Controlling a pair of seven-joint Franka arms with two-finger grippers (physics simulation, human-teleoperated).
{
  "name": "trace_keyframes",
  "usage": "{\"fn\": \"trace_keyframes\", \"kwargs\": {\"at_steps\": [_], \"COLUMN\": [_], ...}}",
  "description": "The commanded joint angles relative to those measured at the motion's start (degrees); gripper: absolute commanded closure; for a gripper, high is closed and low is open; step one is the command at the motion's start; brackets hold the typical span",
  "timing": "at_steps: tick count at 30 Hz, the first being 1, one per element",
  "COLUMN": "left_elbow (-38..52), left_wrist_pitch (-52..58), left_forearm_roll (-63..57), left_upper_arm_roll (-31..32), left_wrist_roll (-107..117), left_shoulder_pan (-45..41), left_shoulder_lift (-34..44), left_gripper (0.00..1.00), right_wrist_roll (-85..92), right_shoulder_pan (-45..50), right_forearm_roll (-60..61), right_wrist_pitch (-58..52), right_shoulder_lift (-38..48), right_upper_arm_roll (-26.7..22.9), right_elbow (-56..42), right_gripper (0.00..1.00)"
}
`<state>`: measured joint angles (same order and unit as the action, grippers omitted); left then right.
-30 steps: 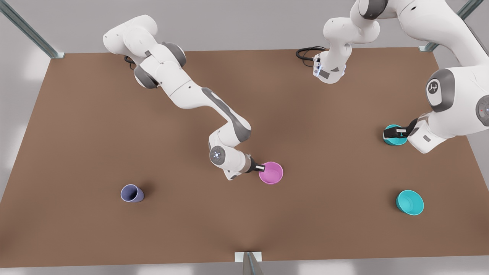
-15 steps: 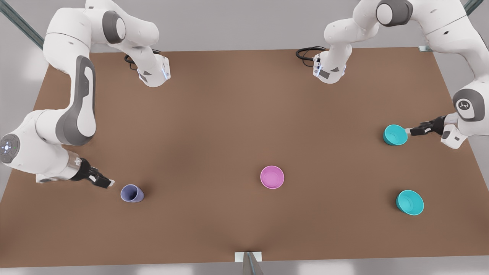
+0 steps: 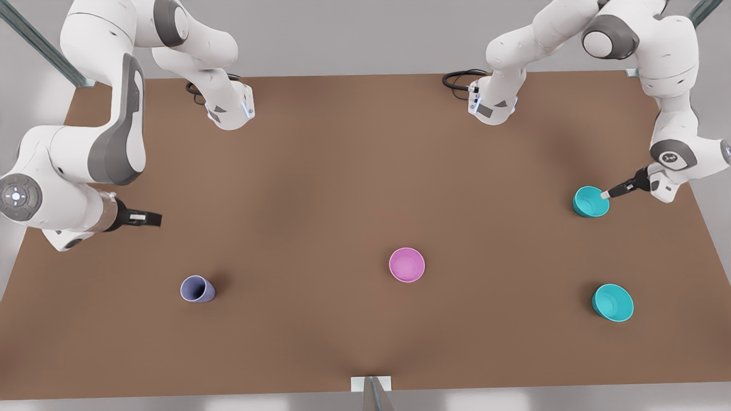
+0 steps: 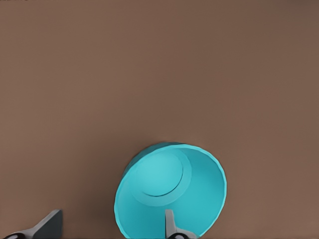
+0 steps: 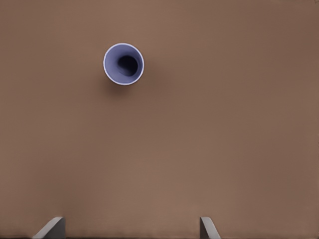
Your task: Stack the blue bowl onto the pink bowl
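The pink bowl (image 3: 406, 265) stands upright near the table's middle, with no gripper near it. One blue bowl (image 3: 590, 201) sits at the front view's right. My left gripper (image 3: 607, 194) is open at this bowl's rim. In the left wrist view one fingertip (image 4: 169, 221) is inside the blue bowl (image 4: 174, 194) and the other (image 4: 50, 222) is outside it. A second teal bowl (image 3: 613, 302) rests nearer the front edge. My right gripper (image 3: 149, 218) hangs open at the front view's left, its fingers (image 5: 54, 225) above bare table.
A lavender-blue cup (image 3: 197, 289) stands upright at the front left, also seen in the right wrist view (image 5: 123, 63). The brown table (image 3: 320, 171) stretches wide between the bowls. Both arm bases (image 3: 491, 105) stand at the back edge.
My right gripper left the pink bowl, swung to the cup, then drew back from it. My left gripper pulled off the blue bowl and has returned to its rim.
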<state>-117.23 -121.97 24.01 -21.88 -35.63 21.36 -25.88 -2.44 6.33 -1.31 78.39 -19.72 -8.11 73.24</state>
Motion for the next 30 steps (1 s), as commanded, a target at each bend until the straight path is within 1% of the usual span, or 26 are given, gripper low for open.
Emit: {"fn": "trace_keyframes", "kwargs": {"at_steps": [1, 4, 11, 13, 17, 19, 21, 23, 24, 25, 26, 28, 29, 30], "left_elbow": [0.07, -0.02, -0.11, 0.07, 0.68, 0.59, 0.68, 0.68, 0.86, 1.56, 2.09, 3.58, 6.21, 7.36], "left_wrist_pitch": [-4.33, -4.41, -3.98, -4.24, -4.33, -4.15, -3.98, -3.54, -3.89, -3.45, -3.45, -2.22, 3.75, 6.65], "left_forearm_roll": [1.22, 1.22, 1.22, 1.48, 1.74, 1.74, 1.74, 1.74, 1.74, 1.74, 1.22, 1.65, 1.57, 1.39], "left_upper_arm_roll": [-0.01, 0.17, 0.70, 1.66, 2.45, 2.45, 2.37, 2.37, 2.45, 2.45, 3.42, 3.42, 3.68, 3.60], "left_wrist_roll": [-24.49, -24.57, -24.49, -23.87, -23.70, -23.78, -24.14, -24.05, -23.26, -22.03, -19.74, -15.80, -10.79, -2.02], "left_shoulder_pan": [0.00, 0.00, -0.09, -0.18, -0.09, -0.18, -0.26, -0.44, -0.44, -0.53, -0.53, -0.53, -1.75, -7.27], "left_shoulder_lift": [-0.93, -3.12, -3.30, -3.30, -3.74, -3.83, -3.65, -3.65, -3.65, -3.74, -3.74, -3.48, -2.42, 0.91], "left_gripper": [0.00, 0.00, 0.00, 0.33, 0.32, 0.44, 0.69, 0.72, 0.77, 0.79, 0.79, 0.79, 0.79, 0.79], "right_wrist_roll": [17.30, 17.30, 17.30, 17.21, 17.21, 17.30, 17.30, 17.47, 17.47, 17.47, 17.47, 17.47, 17.47, 17.47], "right_shoulder_pan": [0.00, 0.00, 0.00, 0.00, 0.00, 0.00, 0.00, 0.00, 0.00, 0.00, 0.00, 0.00, 0.00, 0.00], "right_forearm_roll": [-0.44, -0.44, -0.44, -0.53, -0.44, -0.44, -0.44, -0.44, -0.44, -0.44, -0.44, -0.44, -0.44, -0.44], "right_wrist_pitch": [-1.92, -1.92, -2.28, -2.28, -2.36, -2.36, -2.36, -2.36, -2.36, -2.36, -2.36, -2.36, -2.36, -2.36], "right_shoulder_lift": [-0.14, -0.31, -0.84, -0.93, -1.02, -1.11, -1.37, -1.46, -1.46, -1.46, -1.54, -1.55, -1.55, -1.55], "right_upper_arm_roll": [-0.06, -0.06, -0.06, -0.06, -0.15, -0.15, -0.24, -0.59, -0.59, -0.59, -0.59, -0.59, -0.59, -0.59], "right_elbow": [-0.03, -0.12, -0.21, -0.12, 0.06, 0.06, 0.06, 0.06, 0.15, 0.15, 0.15, 0.15, 0.15, 0.15], "right_gripper": [0.00, 0.00, 0.00, 0.00, 0.00, 0.00, 0.00, 0.00, 0.00, 0.00, 0.00, 0.00, 0.00, 0.00]}}
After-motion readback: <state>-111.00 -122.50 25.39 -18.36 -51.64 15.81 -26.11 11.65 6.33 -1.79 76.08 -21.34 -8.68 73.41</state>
